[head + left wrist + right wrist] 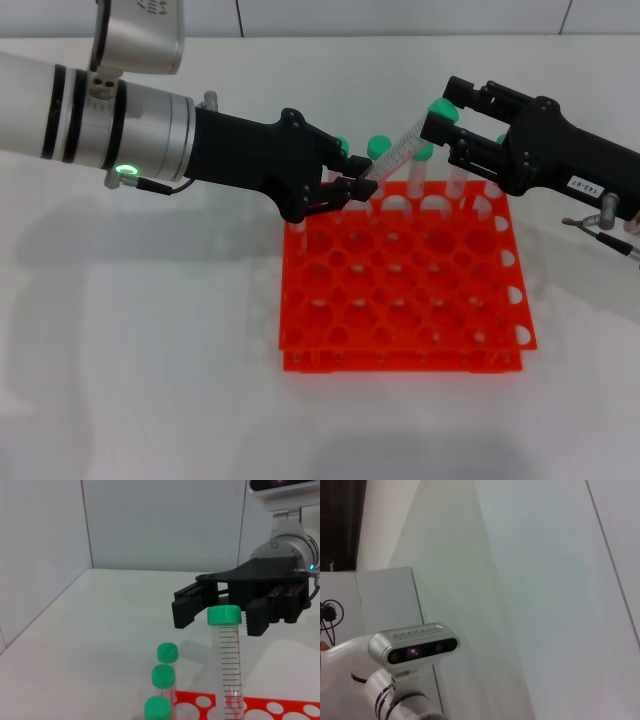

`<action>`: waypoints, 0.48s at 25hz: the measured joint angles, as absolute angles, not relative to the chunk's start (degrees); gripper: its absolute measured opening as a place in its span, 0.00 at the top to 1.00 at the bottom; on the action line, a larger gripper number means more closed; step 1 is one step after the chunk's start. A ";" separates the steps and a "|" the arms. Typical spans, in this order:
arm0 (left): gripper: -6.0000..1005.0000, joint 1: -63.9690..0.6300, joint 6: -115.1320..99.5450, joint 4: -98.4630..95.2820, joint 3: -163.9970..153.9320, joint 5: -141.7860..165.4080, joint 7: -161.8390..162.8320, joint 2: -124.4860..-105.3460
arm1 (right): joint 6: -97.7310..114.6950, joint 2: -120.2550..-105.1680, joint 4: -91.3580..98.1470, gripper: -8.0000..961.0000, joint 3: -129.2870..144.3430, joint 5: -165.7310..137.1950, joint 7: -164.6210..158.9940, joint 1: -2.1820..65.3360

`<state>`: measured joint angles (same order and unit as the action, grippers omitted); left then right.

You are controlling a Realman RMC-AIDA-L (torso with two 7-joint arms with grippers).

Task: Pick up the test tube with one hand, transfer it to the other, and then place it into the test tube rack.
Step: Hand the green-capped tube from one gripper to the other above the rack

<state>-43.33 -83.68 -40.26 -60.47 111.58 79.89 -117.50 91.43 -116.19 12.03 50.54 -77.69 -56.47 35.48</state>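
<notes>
- The test tube [398, 152] is held up over the far edge of the rack [400, 290], tilted, with its green cap toward the right and its lower end toward the left.
- The lower end of the tube is clamped in the left pincer [362, 186], which is closed on it just above the far-left corner of the rack.
- The right pincer [438, 122] is seen at the cap end, its fingers spread apart with the cap between them; contact with the tube cannot be told.
- In the left wrist view the test tube [226, 665] is shown upright, and the right pincer [216, 611] is seen open behind its cap.
- Other green-capped tubes [419, 170] are found standing in the far row of the rack; three of their caps [163, 676] are lined up in the left wrist view.
- The rack is set on the white bench [150, 350], near the middle.
- A wall and the left arm's wrist camera [415, 647] are caught in the right wrist view.
</notes>
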 joint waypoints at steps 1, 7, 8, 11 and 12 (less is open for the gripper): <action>0.81 -43.33 -83.67 -40.26 -60.47 111.58 79.89 -117.50 | 91.44 -116.19 12.02 0.34 50.54 -77.69 -56.49 35.48; 0.81 -43.27 -83.67 -40.26 -60.47 111.61 79.88 -117.50 | 91.82 -116.19 11.95 0.37 50.62 -77.71 -56.44 35.59; 0.81 -43.26 -83.66 -40.26 -60.47 111.61 79.84 -117.50 | 91.82 -116.19 11.95 0.40 50.63 -77.75 -56.44 35.59; 0.81 -43.25 -83.59 -40.26 -60.47 111.60 79.65 -117.50 | 91.82 -116.19 11.95 0.49 50.65 -77.88 -56.43 35.59; 0.81 -43.24 -83.56 -40.25 -60.47 111.60 79.61 -117.52 | 91.82 -116.19 11.95 0.52 50.78 -77.86 -56.43 35.59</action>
